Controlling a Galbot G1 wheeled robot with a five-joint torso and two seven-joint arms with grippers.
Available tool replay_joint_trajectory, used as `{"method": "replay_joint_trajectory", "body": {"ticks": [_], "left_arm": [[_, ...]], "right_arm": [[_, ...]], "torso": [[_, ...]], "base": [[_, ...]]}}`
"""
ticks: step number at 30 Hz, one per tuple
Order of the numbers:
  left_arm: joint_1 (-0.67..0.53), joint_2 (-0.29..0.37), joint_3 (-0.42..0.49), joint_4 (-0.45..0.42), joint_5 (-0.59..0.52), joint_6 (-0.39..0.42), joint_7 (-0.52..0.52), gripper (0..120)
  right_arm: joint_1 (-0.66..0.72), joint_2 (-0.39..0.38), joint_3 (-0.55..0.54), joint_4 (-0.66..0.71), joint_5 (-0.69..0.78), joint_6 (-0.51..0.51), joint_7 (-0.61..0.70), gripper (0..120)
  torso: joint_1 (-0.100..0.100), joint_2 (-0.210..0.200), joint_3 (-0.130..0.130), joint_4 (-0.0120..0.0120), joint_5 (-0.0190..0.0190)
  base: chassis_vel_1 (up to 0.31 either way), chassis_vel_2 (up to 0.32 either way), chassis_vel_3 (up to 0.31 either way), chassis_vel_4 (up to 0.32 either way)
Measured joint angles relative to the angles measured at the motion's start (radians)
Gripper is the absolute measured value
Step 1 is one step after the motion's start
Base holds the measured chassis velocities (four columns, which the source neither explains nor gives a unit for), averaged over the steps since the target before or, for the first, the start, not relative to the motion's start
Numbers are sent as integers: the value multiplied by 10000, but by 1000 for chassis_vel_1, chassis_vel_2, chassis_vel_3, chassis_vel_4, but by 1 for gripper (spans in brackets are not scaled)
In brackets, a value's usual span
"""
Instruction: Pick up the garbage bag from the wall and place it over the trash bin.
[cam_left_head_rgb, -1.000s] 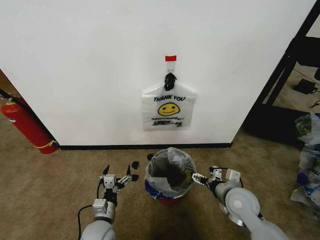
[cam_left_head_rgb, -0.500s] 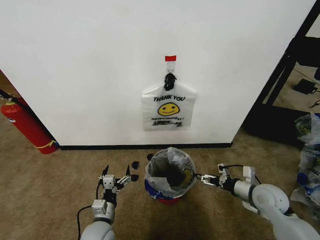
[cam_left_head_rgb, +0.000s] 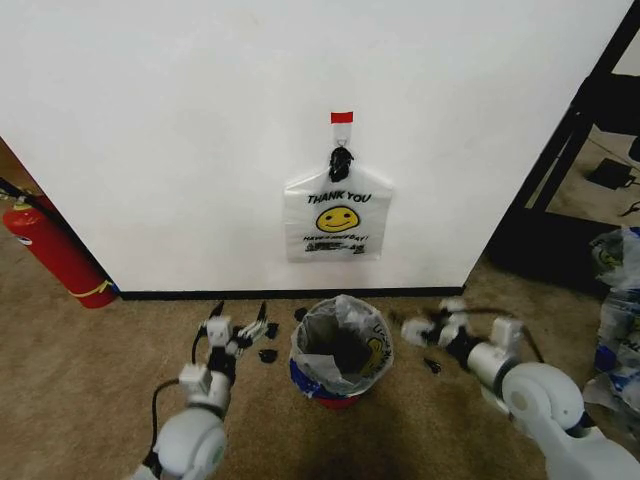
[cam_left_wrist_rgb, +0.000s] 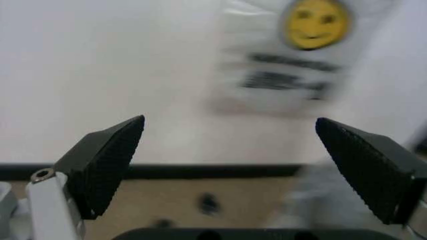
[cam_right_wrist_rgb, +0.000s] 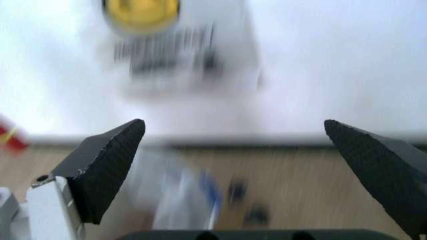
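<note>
The garbage bag hangs flat on the wall at about 12 o'clock from the trash bin, its black-knotted top looped on a small hook under a red tape strip. The bin already wears a liner, with blue patches at its rim. The left tool sits at the bin's 9 o'clock, its pads spread wide in the left wrist view; the right tool at 3 o'clock is equally wide. Likely troubles: thin plastic lying flush on the wall gives the pads little to pinch, so a reach may scrape the wall or tear the film, and a pull outward instead of upward could snag the knot. Carpet is open on both flanks; a fire extinguisher stands well off at 9 o'clock, a dark rack at 2 o'clock
</note>
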Motion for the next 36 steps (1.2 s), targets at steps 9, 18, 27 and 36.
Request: {"method": "replay_joint_trajectory", "body": {"ticks": [9, 18, 27, 36], "left_arm": [[-102, -249, 216, -484, -1121, 3290, -934, 100], [1849, -155, -215, -561, 1721, 2634, -386, 100], [2817, -337, 175, 465, 3761, 929, -403, 100], [2739, -378, 284, 590, 3240, 680, -321, 100]], "right_arm": [[-262, -326, -123, -942, -918, 2732, -1934, 100], [-192, -424, 488, -2276, 1273, 4764, -5253, 100], [58, -281, 490, -2507, 1492, 4940, -5007, 100], [79, -276, 465, -2533, 1388, 4891, -4857, 100]], "torso": [[0, 0, 0, -1, -4], [0, 0, 0, 0, -3], [-1, 0, -1, -5, -3], [-1, 1, -1, -2, 3]], "base": [[0, 0, 0, 0], [0, 0, 0, 0], [0, 0, 0, 0], [0, 0, 0, 0]]}}
